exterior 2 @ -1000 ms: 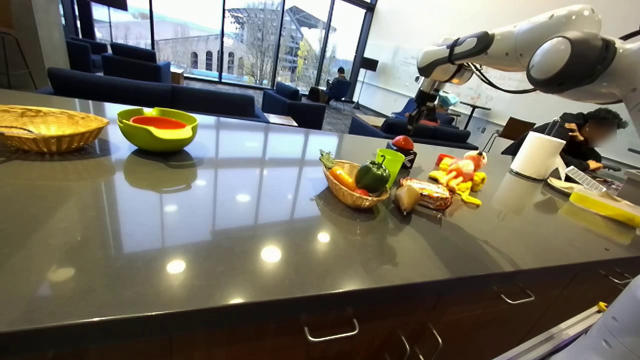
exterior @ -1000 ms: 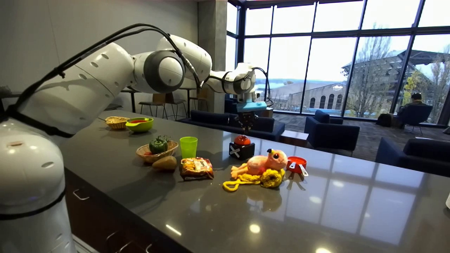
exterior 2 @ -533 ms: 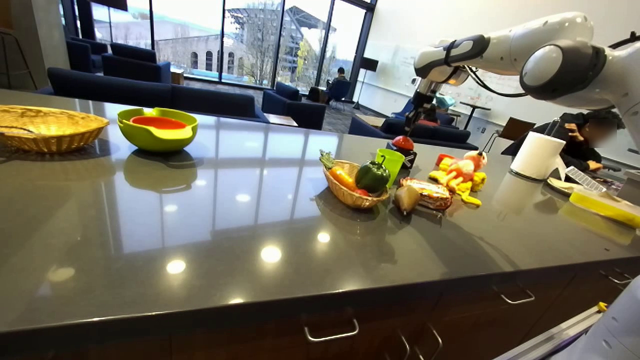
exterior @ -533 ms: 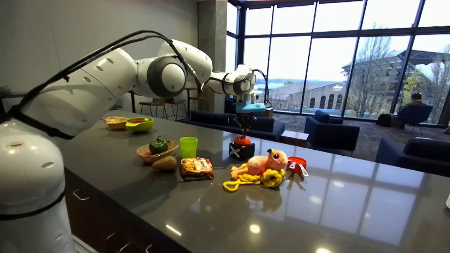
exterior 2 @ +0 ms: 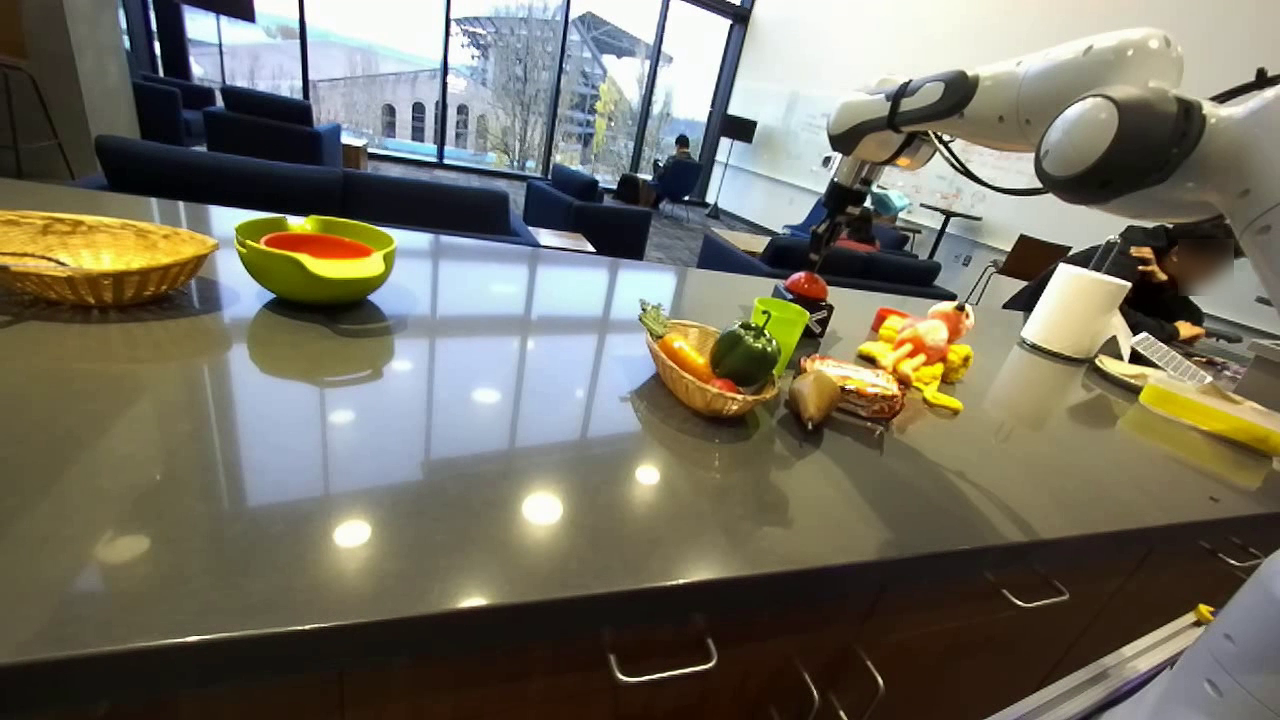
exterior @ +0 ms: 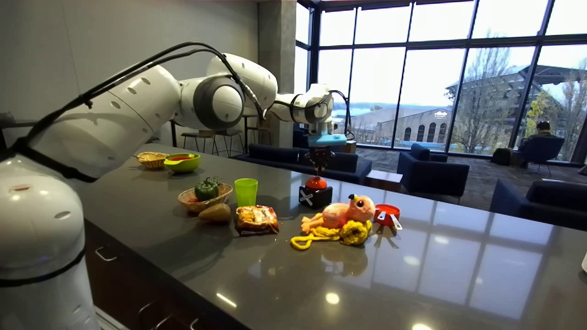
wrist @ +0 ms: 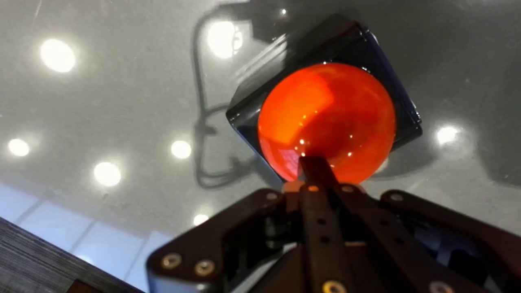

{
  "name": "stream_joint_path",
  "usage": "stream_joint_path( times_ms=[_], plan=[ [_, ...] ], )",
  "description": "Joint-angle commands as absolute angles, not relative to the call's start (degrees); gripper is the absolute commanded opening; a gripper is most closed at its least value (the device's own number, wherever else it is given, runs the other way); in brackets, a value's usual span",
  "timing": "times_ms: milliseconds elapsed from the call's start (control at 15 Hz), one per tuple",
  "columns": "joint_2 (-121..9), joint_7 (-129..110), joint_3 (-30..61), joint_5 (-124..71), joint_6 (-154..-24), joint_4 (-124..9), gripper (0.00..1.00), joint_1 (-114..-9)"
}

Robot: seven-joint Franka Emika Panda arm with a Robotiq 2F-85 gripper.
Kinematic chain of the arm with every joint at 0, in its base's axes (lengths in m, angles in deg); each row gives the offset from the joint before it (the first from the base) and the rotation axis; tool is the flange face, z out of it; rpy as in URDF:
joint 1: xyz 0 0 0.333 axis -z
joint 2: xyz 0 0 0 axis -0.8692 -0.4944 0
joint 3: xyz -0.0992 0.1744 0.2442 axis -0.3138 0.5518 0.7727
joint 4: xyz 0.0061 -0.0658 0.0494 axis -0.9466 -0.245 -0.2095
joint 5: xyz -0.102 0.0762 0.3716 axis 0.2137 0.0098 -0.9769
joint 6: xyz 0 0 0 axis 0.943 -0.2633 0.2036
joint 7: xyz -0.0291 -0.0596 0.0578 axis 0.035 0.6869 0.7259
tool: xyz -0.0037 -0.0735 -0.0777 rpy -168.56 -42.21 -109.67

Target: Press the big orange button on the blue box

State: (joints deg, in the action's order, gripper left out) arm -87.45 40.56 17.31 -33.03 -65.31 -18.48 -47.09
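A big red-orange dome button [exterior: 316, 184] sits on top of a dark box [exterior: 323, 199] with a white X on its side. The box looks black, with bluish edges in the wrist view [wrist: 384, 73]. The button also shows in an exterior view [exterior 2: 806, 286] and fills the middle of the wrist view [wrist: 329, 110]. My gripper [exterior: 318, 174] points straight down over the button. Its fingers [wrist: 312, 162] are closed together with nothing between them. The fingertips appear to touch the top of the dome; how far it is pressed down cannot be told.
A green cup [exterior: 246, 192], a snack packet [exterior: 257, 219] and a basket of vegetables [exterior: 205, 197] stand beside the box. A pink plush bird [exterior: 341, 214] on yellow knit and red measuring cups [exterior: 387, 214] lie nearby. A paper roll [exterior 2: 1075, 312] stands farther along the counter.
Over the last second my arm has lowered and the shut gripper has come down onto the button. Since half a second ago it has moved only slightly. The objects have not moved.
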Motion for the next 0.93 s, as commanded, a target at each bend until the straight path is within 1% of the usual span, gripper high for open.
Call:
stream_joint_path(
  times_ms=[0,867],
  plan=[
    [-87.80,40.73,17.29,-32.88,-63.72,-15.34,0.00,-47.10],
    [-87.70,40.10,17.66,-34.55,-54.89,-14.38,0.00,-46.51]
  ],
)
